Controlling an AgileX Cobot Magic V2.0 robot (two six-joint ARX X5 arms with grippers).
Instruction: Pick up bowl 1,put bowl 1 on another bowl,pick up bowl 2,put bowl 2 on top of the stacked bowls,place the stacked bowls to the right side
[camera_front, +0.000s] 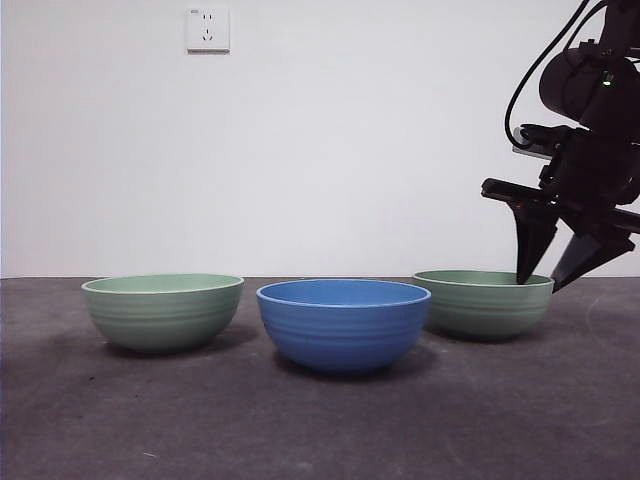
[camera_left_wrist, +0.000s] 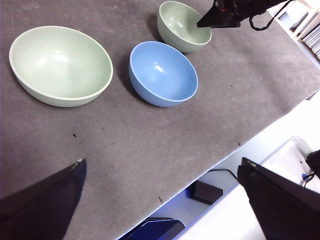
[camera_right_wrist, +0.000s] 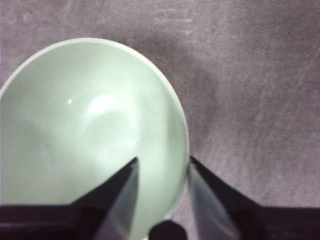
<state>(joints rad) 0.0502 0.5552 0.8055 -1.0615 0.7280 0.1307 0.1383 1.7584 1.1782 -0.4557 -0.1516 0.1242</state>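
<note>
Three same-sized ridged bowls stand on the dark table. The blue bowl is in the middle, nearest the front. One pale green bowl sits to its left. The other green bowl sits at the right, a little farther back. My right gripper is closing and straddles this bowl's right rim, one jaw inside and one outside. My left gripper hangs open high above the table and holds nothing.
A white wall with a socket stands behind the table. In the left wrist view the table's edge runs close past the bowls, with floor clutter beyond it.
</note>
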